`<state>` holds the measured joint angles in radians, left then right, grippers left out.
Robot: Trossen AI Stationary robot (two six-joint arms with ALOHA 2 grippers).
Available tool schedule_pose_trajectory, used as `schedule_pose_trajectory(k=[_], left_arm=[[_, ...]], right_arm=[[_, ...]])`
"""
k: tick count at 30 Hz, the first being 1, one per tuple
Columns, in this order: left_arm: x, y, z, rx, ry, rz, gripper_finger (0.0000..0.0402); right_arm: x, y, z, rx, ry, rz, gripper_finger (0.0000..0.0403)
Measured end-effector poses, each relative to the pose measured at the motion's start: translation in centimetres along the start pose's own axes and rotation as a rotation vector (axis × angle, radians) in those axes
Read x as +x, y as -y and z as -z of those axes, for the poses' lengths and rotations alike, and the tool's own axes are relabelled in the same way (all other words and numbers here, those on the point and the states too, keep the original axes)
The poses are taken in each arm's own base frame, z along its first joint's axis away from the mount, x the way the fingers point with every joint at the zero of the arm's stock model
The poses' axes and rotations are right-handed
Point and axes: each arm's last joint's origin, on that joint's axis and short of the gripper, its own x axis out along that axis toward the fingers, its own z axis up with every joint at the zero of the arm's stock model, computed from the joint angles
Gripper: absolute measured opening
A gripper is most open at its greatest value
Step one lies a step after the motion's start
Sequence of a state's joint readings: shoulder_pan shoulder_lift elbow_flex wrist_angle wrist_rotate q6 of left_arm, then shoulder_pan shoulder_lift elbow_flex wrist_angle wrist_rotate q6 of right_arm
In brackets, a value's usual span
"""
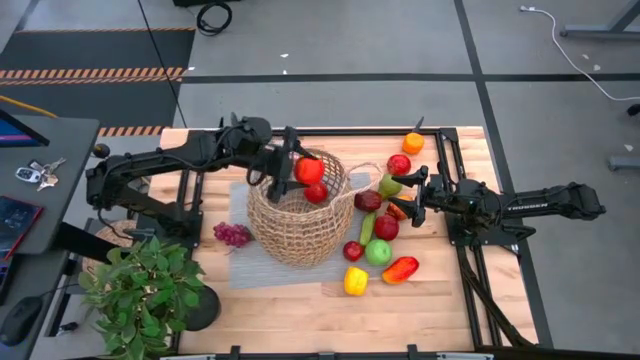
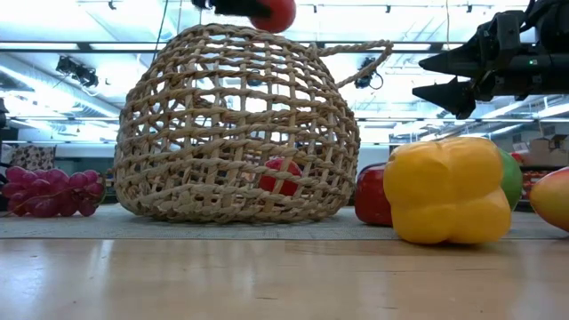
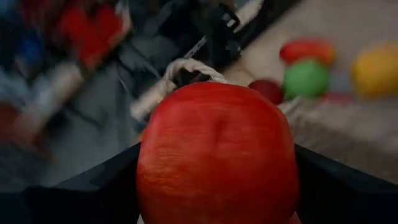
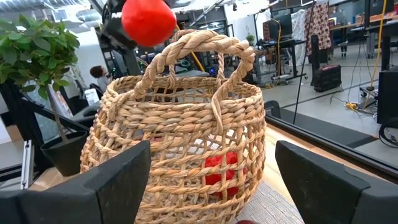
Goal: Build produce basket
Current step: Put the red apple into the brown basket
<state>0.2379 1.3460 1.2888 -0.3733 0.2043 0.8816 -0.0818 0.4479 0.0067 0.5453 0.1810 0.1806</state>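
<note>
Left gripper (image 1: 300, 168) clamps a red apple (image 1: 309, 169) above the basket (image 1: 297, 222) rim, right gripper (image 1: 408, 189) gapes empty; released off-centre, it could bounce off.

Bystanders around the wooden table (image 1: 300, 310)

A grey mat (image 1: 250, 268) lies on the table below the left gripper (image 1: 297, 166). A leafy potted plant (image 1: 140, 290) stands at the table's near corner, well to the near side of that gripper and far across from the right gripper (image 1: 408, 186). Keys (image 1: 38, 173) rest on a dark desk (image 1: 55, 200) beyond the left arm's base, with a computer mouse (image 1: 20, 320) off the same side.
</note>
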Motion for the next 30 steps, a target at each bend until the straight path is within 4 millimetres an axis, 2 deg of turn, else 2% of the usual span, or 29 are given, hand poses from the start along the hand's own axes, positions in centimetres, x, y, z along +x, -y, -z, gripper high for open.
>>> schedule_pose_trajectory(k=[2, 7, 11, 16, 20, 25, 27, 30], left_arm=[[0.04, 0.04, -0.23, 0.220, 0.002, -0.011, 0.0327], [0.09, -0.04, -0.49, 0.646, 0.012, -0.032, 0.0327], [0.09, -0.20, -0.61, 0.913, 0.012, -0.055, 0.0327], [0.07, -0.43, -0.80, 1.146, 0.010, -0.089, 0.0327], [0.07, -0.46, -0.83, 1.255, 0.006, -0.095, 0.0327], [0.07, -0.45, -0.82, 1.271, 0.005, -0.095, 0.0327], [0.07, -0.45, -0.82, 1.258, 0.006, -0.094, 0.0327], [0.06, -0.46, -0.80, 1.143, 0.011, -0.092, 0.0327]], right_arm=[[0.00, 0.00, 0.00, 0.000, 0.000, 0.000, 0.0348], [0.00, 0.00, 0.00, 0.000, 0.000, 0.000, 0.0348], [0.00, 0.00, -0.01, 0.000, 0.000, 0.000, 0.0348], [0.00, 0.00, 0.00, 0.000, 0.000, 0.000, 0.0348], [0.00, 0.00, -0.01, 0.000, 0.000, 0.000, 0.0348], [0.00, 0.00, 0.00, 0.000, 0.000, 0.000, 0.0348], [0.00, 0.00, -0.01, 0.000, 0.000, 0.000, 0.0348], [0.00, 0.00, 0.00, 0.000, 0.000, 0.000, 0.0348]])
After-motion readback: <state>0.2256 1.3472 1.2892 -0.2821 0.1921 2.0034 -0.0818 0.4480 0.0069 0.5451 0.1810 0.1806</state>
